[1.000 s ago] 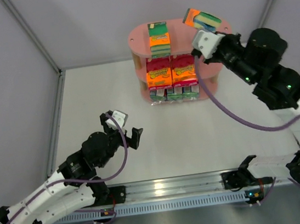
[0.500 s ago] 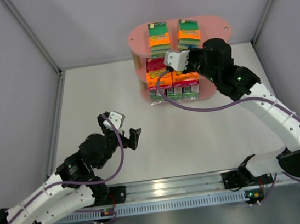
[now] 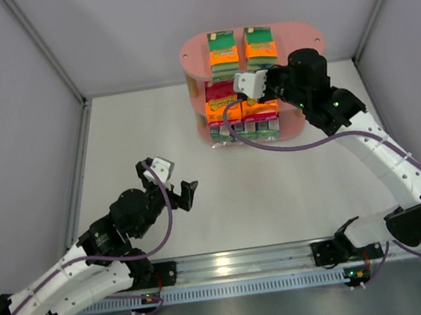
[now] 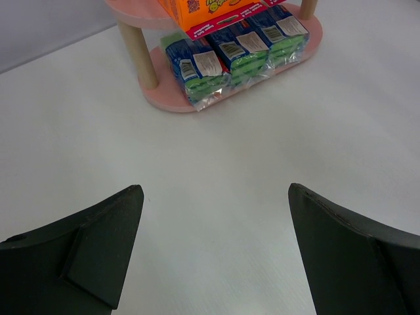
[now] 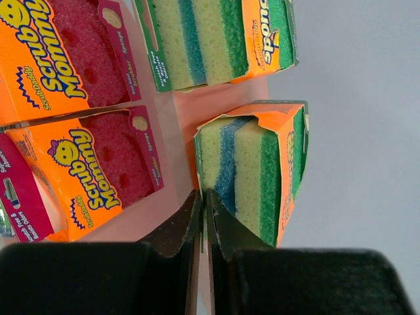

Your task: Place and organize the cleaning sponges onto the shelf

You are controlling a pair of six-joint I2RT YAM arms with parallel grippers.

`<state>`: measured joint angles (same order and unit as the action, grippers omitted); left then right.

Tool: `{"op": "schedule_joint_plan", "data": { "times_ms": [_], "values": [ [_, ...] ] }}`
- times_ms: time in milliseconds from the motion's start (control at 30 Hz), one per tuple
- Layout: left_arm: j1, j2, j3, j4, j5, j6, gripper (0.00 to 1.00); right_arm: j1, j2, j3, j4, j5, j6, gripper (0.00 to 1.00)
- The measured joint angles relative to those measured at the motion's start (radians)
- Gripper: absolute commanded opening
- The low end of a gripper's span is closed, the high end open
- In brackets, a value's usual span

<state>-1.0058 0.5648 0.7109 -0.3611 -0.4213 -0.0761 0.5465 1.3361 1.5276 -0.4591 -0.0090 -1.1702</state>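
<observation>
Pink three-tier shelf at the upper centre of the overhead view, standing on the white tabletop.

Top board: two green-and-orange packs side by side, both upright, with a narrow gap between them. In the right wrist view they appear at upper centre and centre right, resting on the pink board.

Middle tier: two orange-and-magenta packs side by side, faces outward.

Bottom tier: a row of blue-and-green packs standing on edge and touching one another, between the pale wooden posts.

The right hand is raised to the shelf's top board, in front of the right-hand pack of the top pair. Its jaws are nearly shut on the thin card edge of that pack. The tips lie at that pack's near lower corner.

The left hand hangs over bare tabletop in the lower left of the overhead view, well apart from the shelf. Its jaws are spread wide and it holds nothing.
</observation>
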Motion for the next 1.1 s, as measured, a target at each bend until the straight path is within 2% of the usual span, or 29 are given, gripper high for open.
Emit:
{"op": "schedule_joint_plan", "data": {
  "times_ms": [267,367,600,700,1100],
  "values": [
    [0.0,0.0,-0.001,0.0,0.0,0.0,0.98,-0.008,0.031,0.0,-0.006,-0.037,0.003,0.28],
    [0.0,0.0,-0.001,0.0,0.0,0.0,0.98,-0.008,0.032,0.0,-0.011,-0.046,0.005,0.39],
    [0.0,-0.002,-0.001,0.0,0.0,0.0,0.98,-0.008,0.031,0.032,-0.06,-0.066,0.024,0.56],
    [0.0,-0.009,-0.002,-0.001,0.0,0.0,0.98,-0.008,0.021,0.054,-0.091,-0.078,0.037,0.59],
    [0.0,-0.013,-0.002,0.0,0.0,0.0,0.98,-0.008,-0.046,0.16,-0.229,-0.162,0.082,0.63]
  ]
}}
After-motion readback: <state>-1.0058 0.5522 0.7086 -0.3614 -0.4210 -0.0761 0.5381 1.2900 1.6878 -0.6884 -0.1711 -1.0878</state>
